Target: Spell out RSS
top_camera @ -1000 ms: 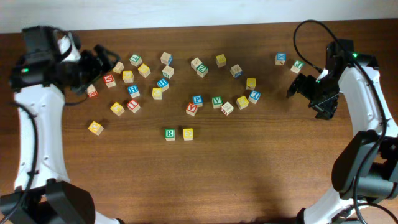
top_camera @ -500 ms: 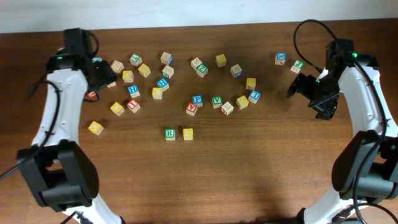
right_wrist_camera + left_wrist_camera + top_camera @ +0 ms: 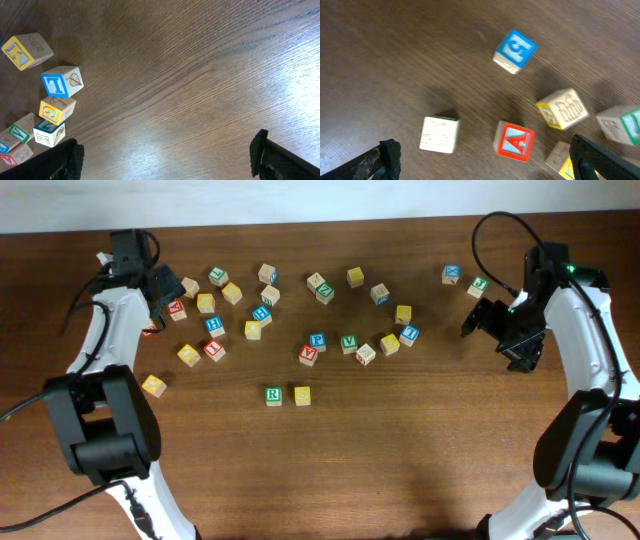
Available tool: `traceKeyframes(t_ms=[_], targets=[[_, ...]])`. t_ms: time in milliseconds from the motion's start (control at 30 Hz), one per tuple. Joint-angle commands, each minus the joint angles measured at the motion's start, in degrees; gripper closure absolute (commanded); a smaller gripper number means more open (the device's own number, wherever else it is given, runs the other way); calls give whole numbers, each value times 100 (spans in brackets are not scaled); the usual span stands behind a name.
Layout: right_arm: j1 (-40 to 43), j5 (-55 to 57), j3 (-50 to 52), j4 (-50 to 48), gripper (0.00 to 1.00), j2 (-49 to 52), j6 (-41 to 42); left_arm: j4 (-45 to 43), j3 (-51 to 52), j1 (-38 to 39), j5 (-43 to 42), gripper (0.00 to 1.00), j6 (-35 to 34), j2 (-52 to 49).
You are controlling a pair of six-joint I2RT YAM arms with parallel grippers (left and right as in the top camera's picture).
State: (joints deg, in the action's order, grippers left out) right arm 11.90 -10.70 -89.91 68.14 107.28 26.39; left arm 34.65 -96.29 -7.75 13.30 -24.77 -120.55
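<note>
roughly thirty cubes [image 3: 348, 342], one r cube [image 3: 273, 395]

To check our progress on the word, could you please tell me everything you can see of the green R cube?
The green R cube shows only in the overhead view. It is a small cube that looks like pale wood, and its top face is green with a white R that reads upright. It sits flat on the brown wooden table, near the middle and in front of the scattered cubes. A yellow-faced cube, likely an S, stands level with it on the side toward the right arm, a narrow gap apparently between them. Only the table touches it.
</note>
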Motion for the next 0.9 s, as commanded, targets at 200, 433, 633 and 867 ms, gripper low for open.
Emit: traceKeyframes(t_ms=[200,433,633,867], targets=[[-24,-70,-74,2,2,-170,7,-363,-472,538,-4052,0,522,306],[-24,-70,-74,2,2,-170,7,-455,-470,2369,-304,0,577,188],[-24,-70,-74,2,2,-170,7,-439,-470,2485,321,1,1143,-208],[-24,-70,-74,2,1,-170,7,267,-511,804,-1541,1,964,-179]])
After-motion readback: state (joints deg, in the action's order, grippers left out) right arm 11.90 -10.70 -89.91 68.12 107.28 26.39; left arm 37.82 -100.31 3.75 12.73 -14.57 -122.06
